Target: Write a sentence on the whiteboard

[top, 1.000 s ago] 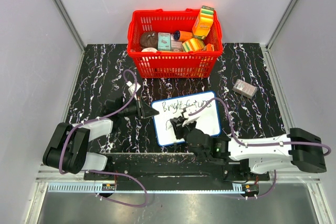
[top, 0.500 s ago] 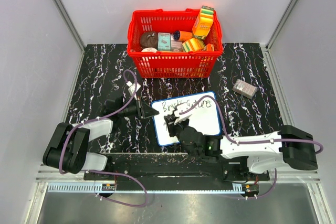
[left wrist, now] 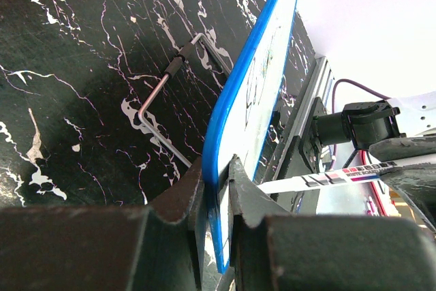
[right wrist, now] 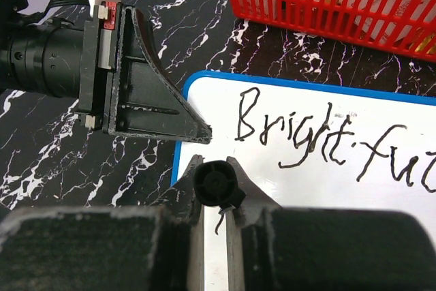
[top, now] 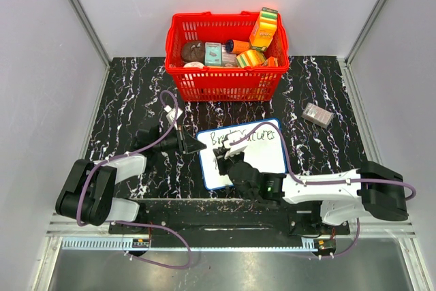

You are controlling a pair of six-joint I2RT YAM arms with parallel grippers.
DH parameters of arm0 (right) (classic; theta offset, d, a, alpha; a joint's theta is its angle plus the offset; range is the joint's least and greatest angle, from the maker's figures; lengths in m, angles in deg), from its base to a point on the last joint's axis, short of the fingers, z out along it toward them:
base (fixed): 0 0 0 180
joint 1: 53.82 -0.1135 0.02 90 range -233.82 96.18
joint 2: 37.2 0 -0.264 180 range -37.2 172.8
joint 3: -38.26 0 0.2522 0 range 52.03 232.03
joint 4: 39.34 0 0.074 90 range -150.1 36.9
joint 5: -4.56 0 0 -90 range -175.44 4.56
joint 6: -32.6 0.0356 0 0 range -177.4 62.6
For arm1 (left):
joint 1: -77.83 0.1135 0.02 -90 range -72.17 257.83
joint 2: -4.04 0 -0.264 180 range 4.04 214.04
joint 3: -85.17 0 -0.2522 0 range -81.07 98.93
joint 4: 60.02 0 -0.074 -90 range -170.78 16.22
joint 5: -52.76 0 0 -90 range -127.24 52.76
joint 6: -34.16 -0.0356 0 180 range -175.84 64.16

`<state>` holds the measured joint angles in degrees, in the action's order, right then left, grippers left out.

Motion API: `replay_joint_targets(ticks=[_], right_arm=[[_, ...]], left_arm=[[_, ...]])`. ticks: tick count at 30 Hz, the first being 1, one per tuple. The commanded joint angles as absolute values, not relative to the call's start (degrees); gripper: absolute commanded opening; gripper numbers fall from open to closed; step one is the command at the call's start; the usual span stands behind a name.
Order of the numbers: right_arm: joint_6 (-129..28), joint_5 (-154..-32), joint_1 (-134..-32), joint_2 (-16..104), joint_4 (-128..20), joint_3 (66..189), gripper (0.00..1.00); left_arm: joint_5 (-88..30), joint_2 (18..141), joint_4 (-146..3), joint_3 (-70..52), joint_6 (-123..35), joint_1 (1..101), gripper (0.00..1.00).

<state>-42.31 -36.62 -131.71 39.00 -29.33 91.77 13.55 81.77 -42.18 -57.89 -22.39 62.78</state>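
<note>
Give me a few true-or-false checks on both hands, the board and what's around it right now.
1. The left hand pinches the whiteboard by its blue rim. True.
2. The right hand is empty. False: it is shut on a marker.
3. The sentence starts with "Bright". True.
4. The red basket is empty. False: it holds several packages.
5. The small grey box lies on the whiteboard. False: it lies on the table, off to the board's right.
</note>
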Motion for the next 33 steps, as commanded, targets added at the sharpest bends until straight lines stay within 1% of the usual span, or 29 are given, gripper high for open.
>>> replay_joint_targets(ticks=[1,17,33], right_arm=[[-39.9,-36.1,-131.2,39.1,-29.4,92.5,0.00],[-37.3,-35.0,-129.6,40.5,-32.3,91.9,0.00],[-35.6,-33.5,-127.6,35.2,-36.1,89.1,0.00]], left_arm=[[7.0,83.1,-44.2,-57.5,-28.9,63.0,0.00],[6.9,83.1,-44.2,-57.5,-28.8,63.0,0.00],[6.9,83.3,-44.2,-57.5,-28.8,63.0,0.00]])
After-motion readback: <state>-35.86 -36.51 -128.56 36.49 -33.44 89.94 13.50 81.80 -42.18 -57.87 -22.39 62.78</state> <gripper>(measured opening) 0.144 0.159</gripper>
